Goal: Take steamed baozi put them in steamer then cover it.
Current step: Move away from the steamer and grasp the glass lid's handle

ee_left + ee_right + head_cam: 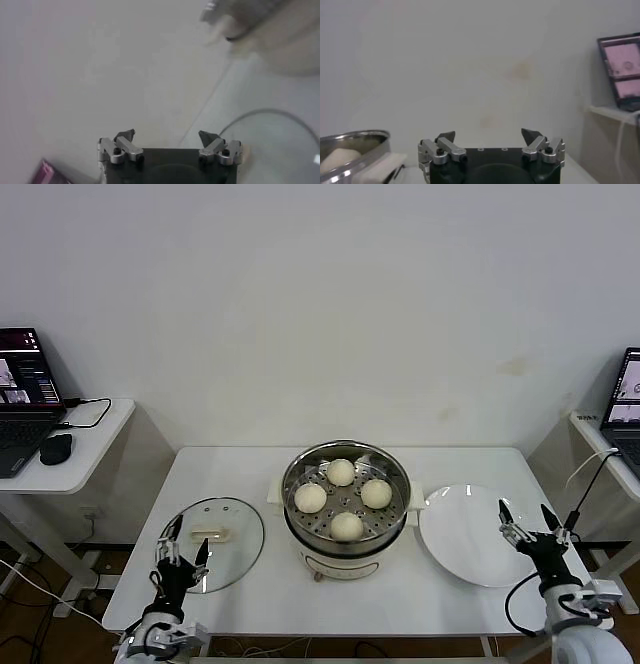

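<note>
The steel steamer [345,464] stands at the table's middle with the cream-white baozi [346,526] lying on its perforated tray. The clear glass cover [240,522] with its cream handle [211,535] lies flat on the table left of the steamer. My left gripper [182,553] is open and empty at the cover's near left edge; the cover's rim shows in the left wrist view [270,112]. My right gripper [528,523] is open and empty over the white plate's right side. The steamer's rim [355,142] and one baozi [337,157] show in the right wrist view.
An empty white plate [465,534] lies right of the steamer. A side table with a laptop [25,384] and a mouse [56,448] stands at the far left. Another laptop [625,399] stands on a side table at the far right.
</note>
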